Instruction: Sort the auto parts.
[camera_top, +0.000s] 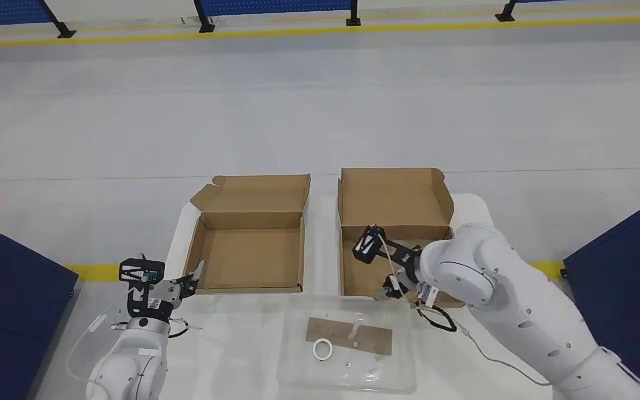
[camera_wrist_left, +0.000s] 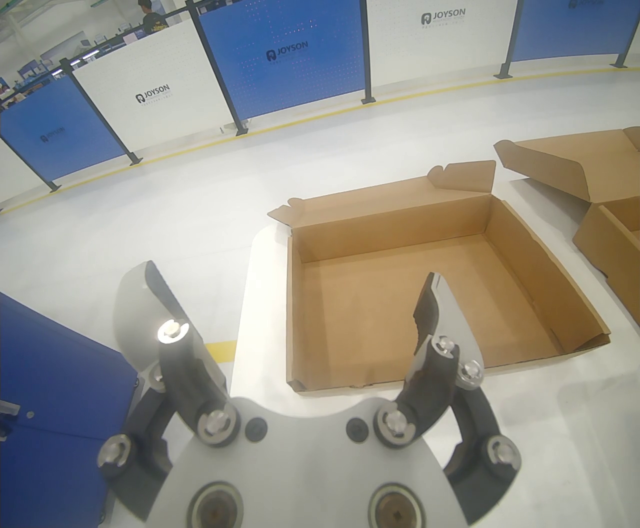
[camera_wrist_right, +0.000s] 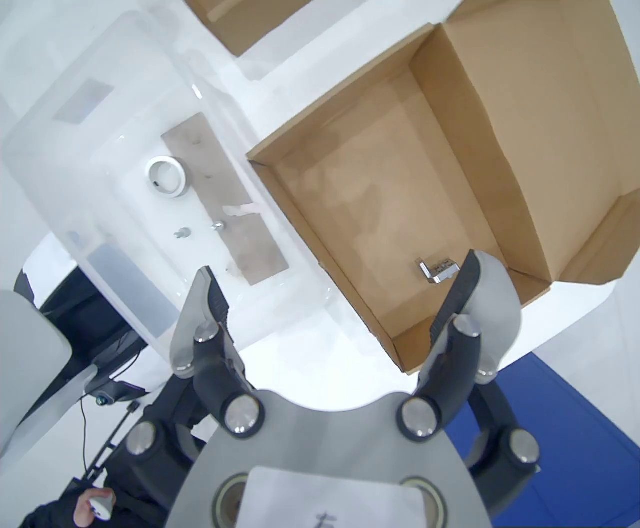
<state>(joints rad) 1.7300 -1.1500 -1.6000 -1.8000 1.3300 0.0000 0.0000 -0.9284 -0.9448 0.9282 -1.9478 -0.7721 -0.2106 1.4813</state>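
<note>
Hovering over the right box (camera_wrist_right: 380, 190), my right pincer (camera_wrist_right: 339, 264) is spread wide and holds nothing. A small metal bracket (camera_wrist_right: 436, 270) lies on that box's floor, close to its right wall. My left pincer (camera_wrist_left: 292, 272) hangs above the worktop's (camera_top: 250, 330) near left corner, its jaws also apart and empty, just short of the left box (camera_wrist_left: 390, 220). Both boxes sit side by side along the far edge with their lids folded back. A clear bin (camera_wrist_right: 65, 165) rests at the near edge, just beside the right box. In it are a white ring (camera_wrist_right: 166, 175), two small studs (camera_wrist_right: 182, 232) and a brown card strip (camera_wrist_right: 250, 245).
</note>
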